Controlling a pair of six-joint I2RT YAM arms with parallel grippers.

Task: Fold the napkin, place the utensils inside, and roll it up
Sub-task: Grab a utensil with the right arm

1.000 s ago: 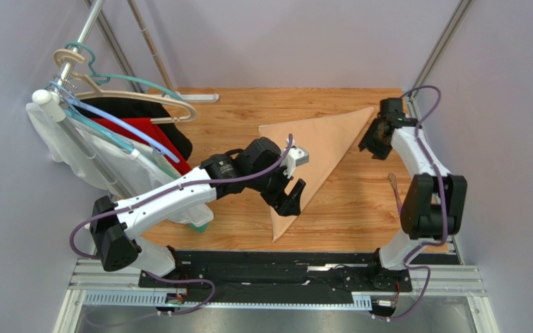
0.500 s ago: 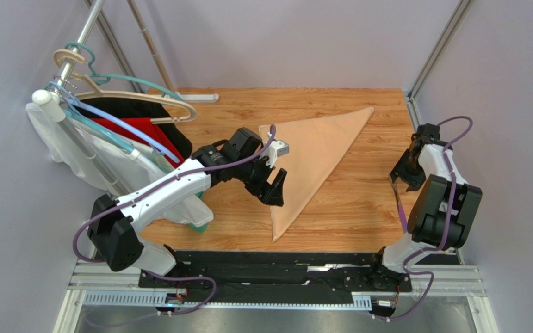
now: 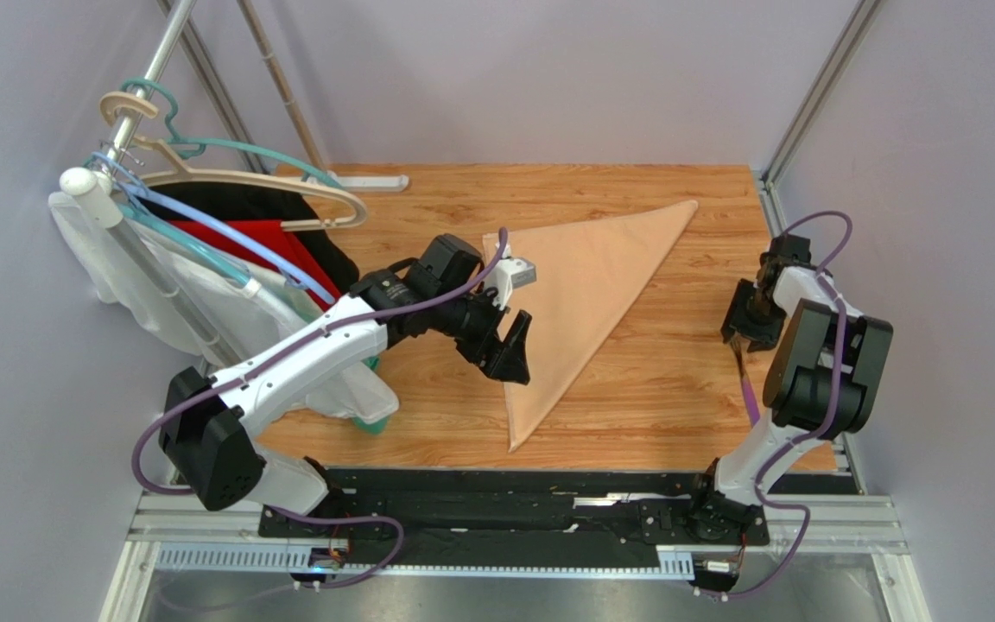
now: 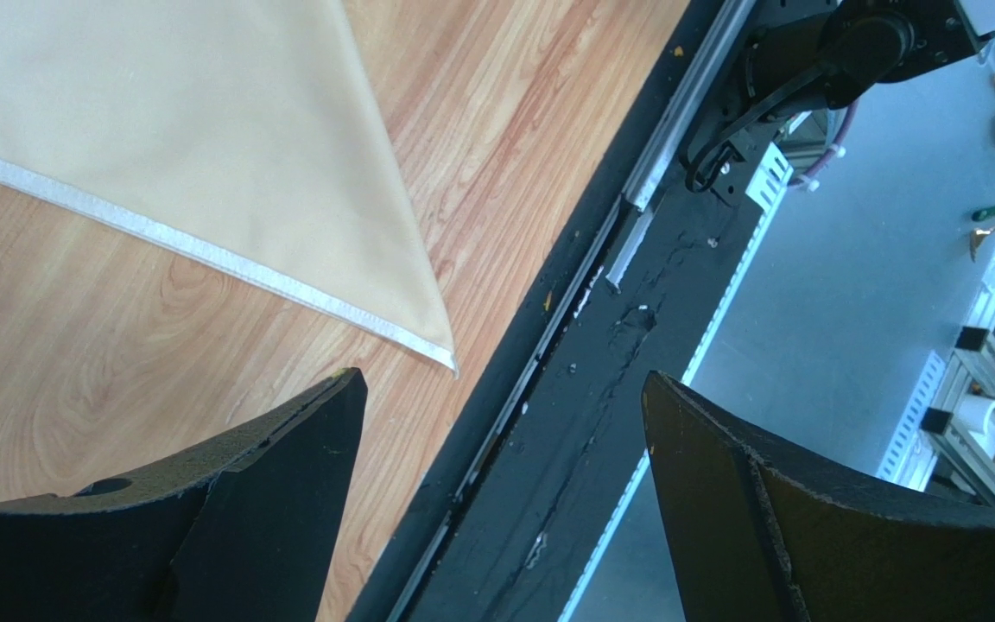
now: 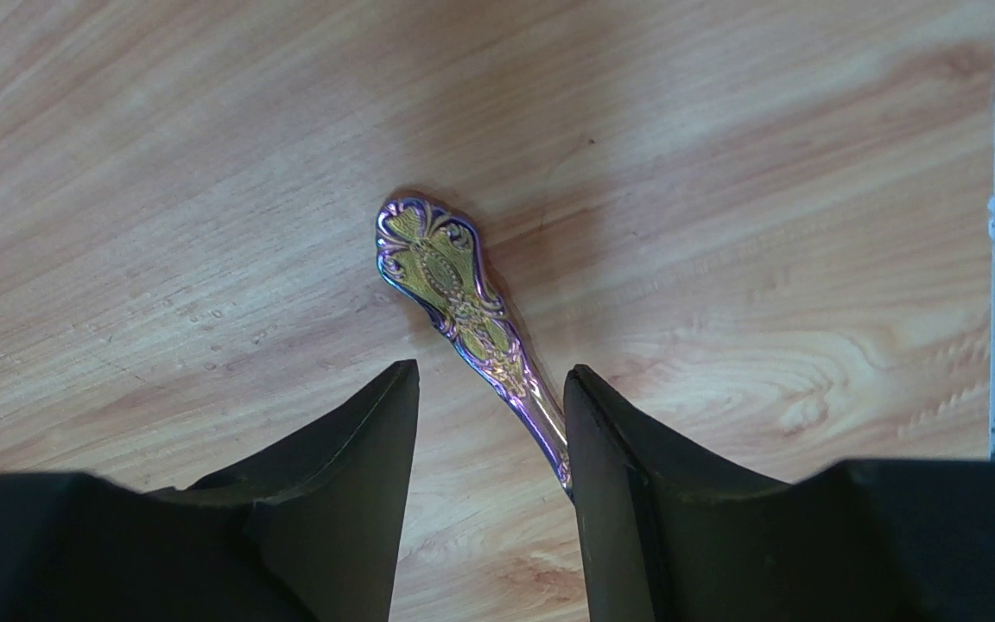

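Right gripper (image 5: 490, 376) nearer, seemingly astride utensil (image 5: 444, 279)

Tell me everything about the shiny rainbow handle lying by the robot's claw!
The utensil handle looks like shiny metal, shimmering purple, gold and green, with curly raised patterns and a scalloped, rounded end. It lies flat and slanted on the wooden table. Its narrow stem runs behind one finger of the right claw, so its eating end is hidden. The claw's fingers stand open on either side of it; whether one touches it cannot be told.
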